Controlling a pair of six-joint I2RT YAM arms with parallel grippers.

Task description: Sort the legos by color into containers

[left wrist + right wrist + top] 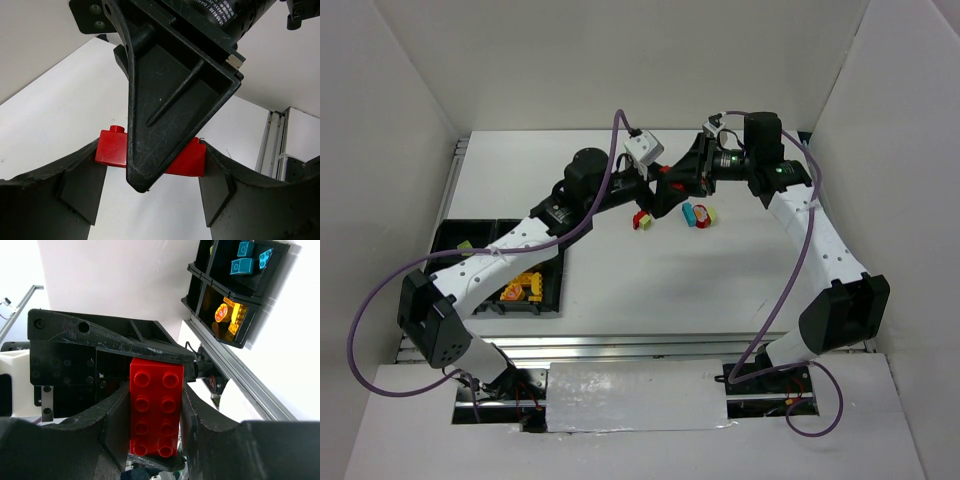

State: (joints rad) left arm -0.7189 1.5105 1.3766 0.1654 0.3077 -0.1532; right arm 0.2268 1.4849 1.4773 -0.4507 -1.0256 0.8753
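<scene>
Red plastic brick (155, 412), glossy, two studs wide and four long, hangs in the air over the far middle of the table, at the upper centre of the overhead view where the two arms meet. The right gripper (155, 422) is clamped on its long sides. The left gripper (150, 152) has its fingers pressed against the two short ends, so both are grasping the same piece.

The matte white tabletop (620, 290) is enclosed on three sides by plain white panel walls (650, 70). An aluminium rail (620, 345) runs along its near edge, across the lower middle of the overhead view.

One brick is held. Just below the grippers in the overhead view lie two bricks, one red and one yellow-green. To their right is a small cluster of cyan, red and yellow-green bricks (698, 214), too close together to count.

A low black plastic tray (561, 290) sits at the left of that view, partly under the left arm. It is divided into square compartments, three of which show. At the upper right of the right wrist view, one compartment holds cyan-blue bricks (242, 265), three as far as can be told. The compartment next to it holds at least three orange-yellow pieces (230, 317). In the overhead view, one lime green piece (465, 243) lies in the tray's upper-left compartment.
</scene>
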